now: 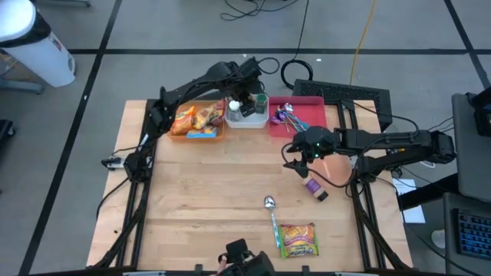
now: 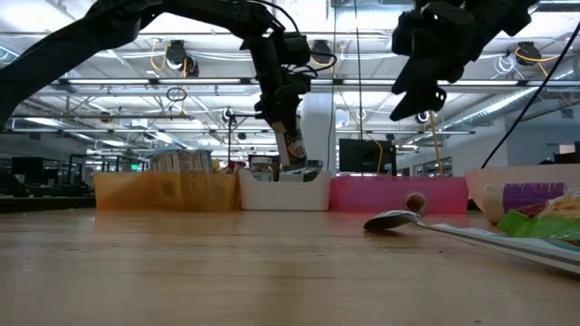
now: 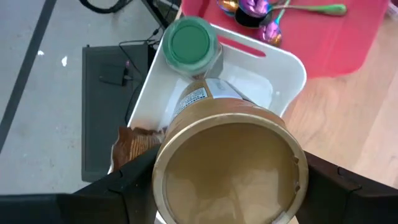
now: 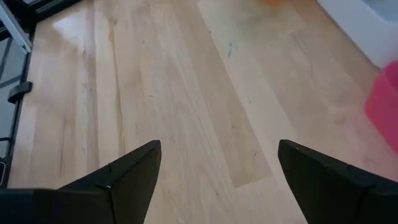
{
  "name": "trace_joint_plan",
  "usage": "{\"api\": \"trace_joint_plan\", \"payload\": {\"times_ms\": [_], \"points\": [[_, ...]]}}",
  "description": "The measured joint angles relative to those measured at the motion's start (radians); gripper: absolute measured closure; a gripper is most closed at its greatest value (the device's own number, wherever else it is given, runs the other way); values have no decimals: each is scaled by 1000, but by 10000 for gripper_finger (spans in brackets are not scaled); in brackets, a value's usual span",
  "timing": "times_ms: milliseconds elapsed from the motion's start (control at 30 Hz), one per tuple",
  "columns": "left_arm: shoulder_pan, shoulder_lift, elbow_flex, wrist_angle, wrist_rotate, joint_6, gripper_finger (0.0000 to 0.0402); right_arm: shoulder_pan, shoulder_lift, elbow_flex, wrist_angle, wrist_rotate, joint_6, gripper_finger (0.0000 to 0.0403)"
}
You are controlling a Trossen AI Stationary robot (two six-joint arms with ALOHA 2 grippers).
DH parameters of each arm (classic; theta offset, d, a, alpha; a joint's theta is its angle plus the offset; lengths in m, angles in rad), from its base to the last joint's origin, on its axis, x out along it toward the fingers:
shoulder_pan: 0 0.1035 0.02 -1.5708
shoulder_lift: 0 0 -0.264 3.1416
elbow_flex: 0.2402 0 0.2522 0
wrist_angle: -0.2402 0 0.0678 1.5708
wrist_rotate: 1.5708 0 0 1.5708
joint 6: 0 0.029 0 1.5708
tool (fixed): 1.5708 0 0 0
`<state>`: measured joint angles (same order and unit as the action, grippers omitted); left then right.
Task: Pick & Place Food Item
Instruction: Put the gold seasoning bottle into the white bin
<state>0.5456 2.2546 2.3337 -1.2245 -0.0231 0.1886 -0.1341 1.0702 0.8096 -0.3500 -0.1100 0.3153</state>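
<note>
Left gripper [image 3: 224,186] clamps jar [image 3: 227,165] above white bin [image 3: 292,74] — rims close.

The light wooden table [image 1: 207,199] carries an orange bin [image 1: 196,132], a white bin [image 1: 247,121] and a pink bin [image 1: 295,123] along its far edge, plus a spoon [image 1: 271,215], a yellow-green snack packet [image 1: 298,239], a small purple-labelled container [image 1: 314,188] and a pale bowl [image 1: 337,169].

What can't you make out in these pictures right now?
- White bin: in the left wrist view, the brown jar held in the left pincer hides its floor.
- Jar label: print too small to read.
- Noodle packet: in the low view, cut off by the right edge and blurred.
- Small purple jar: contents too small in the high view.
- Right pincer: open over bare table.
</note>
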Motion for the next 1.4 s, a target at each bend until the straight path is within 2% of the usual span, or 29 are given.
{"api": "trace_joint_plan", "payload": {"times_ms": [767, 1400], "points": [[42, 108, -2, 27, -39, 29, 121, -16, 0, -18, 1, 4, 16, 85], [43, 114, -2, 68, -37, 98, 121, -56, 0, -18, 1, 1, 13, 85]]}}
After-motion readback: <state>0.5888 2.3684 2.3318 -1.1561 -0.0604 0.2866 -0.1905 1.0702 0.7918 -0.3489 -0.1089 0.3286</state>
